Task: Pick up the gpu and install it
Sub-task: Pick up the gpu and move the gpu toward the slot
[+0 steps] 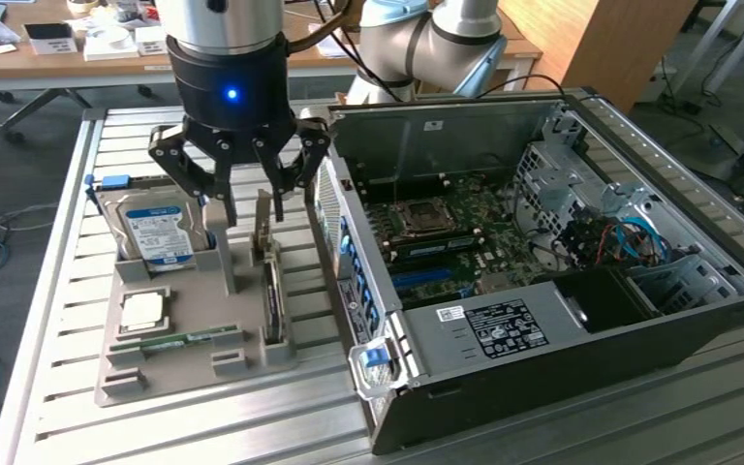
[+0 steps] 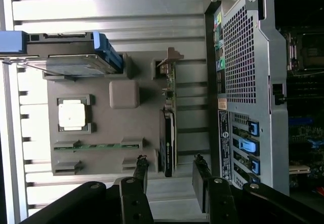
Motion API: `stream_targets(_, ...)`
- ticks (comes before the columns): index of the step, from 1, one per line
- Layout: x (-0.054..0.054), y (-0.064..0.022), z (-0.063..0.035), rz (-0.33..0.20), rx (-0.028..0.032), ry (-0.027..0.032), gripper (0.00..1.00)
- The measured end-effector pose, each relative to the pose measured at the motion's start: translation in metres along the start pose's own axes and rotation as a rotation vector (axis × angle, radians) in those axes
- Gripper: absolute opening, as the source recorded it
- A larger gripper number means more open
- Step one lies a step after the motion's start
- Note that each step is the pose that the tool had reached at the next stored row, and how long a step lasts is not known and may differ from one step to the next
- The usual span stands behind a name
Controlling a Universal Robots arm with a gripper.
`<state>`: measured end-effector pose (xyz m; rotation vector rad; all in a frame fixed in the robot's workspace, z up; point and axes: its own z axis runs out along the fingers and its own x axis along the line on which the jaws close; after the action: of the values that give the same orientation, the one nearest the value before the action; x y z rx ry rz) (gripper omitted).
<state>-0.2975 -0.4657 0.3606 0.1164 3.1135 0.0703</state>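
Black claw (image 1: 259, 194) (image 2: 169, 159) hangs released over the gpu (image 1: 270, 291) (image 2: 166, 138), one finger to each side of the card's line, gripping nothing. The gpu stands on edge in a slot of the grey tray (image 1: 236, 310) (image 2: 136, 127), along the side nearest the open computer case (image 1: 604, 358) (image 2: 243, 57). Further across the tray sit a hard drive (image 1: 159, 232) (image 2: 71, 64), a square chip (image 1: 142, 310) (image 2: 72, 115) and a green RAM stick (image 1: 178, 341) (image 2: 98, 146). Tray and case rest on a slatted metal table (image 1: 49, 291) (image 2: 101, 6).

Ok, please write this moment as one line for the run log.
gripper: open, holds nothing, over gpu | gpu: on edge in grey tray | computer case: open, beside tray | gpu installed: not yet
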Motion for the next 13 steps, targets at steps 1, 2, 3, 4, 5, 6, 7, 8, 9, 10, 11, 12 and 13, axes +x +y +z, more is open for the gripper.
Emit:
stream_targets(1, 0.0, -0.0001, 0.0011, 0.0, 0.0001, 0.0001, 0.49)
stream_targets(2, 0.0001, -0.0001, 0.0021, 0.0, 0.0001, 0.0001, 0.49)
stream_targets(3, 0.0001, -0.0001, 0.003, 0.0, 0.0, 0.0002, 0.49)
stream_targets(4, 0.0001, -0.0002, 0.004, 0.0, 0.0001, 0.0002, 0.49)
stream_targets(5, 0.0001, -0.0002, 0.0046, 0.0, 0.0002, 0.0003, 0.49)
stream_targets(6, 0.0001, -0.0002, 0.005, 0.0, 0.0002, 0.0003, 0.49)
stream_targets(7, 0.0001, -0.0002, 0.0051, 0.0, 0.0003, 0.0004, 0.49)
stream_targets(8, 0.0001, -0.0003, 0.0051, 0.0, 0.0003, 0.0005, 0.49)
stream_targets(9, 0.0001, -0.0003, 0.0051, 0.0, 0.0003, 0.0004, 0.49)
stream_targets(10, 0.0001, -0.0003, 0.0052, 0.0, 0.0002, 0.0004, 0.49)
stream_targets(11, 0.0001, -0.0003, 0.0052, 0.0, 0.0001, 0.0003, 0.49)
stream_targets(12, 0.0001, -0.0003, 0.0052, 0.0, 0.0002, 0.0003, 0.49)
stream_targets(13, 0.0001, -0.0003, 0.0052, 0.0, 0.0001, 0.0003, 0.49)
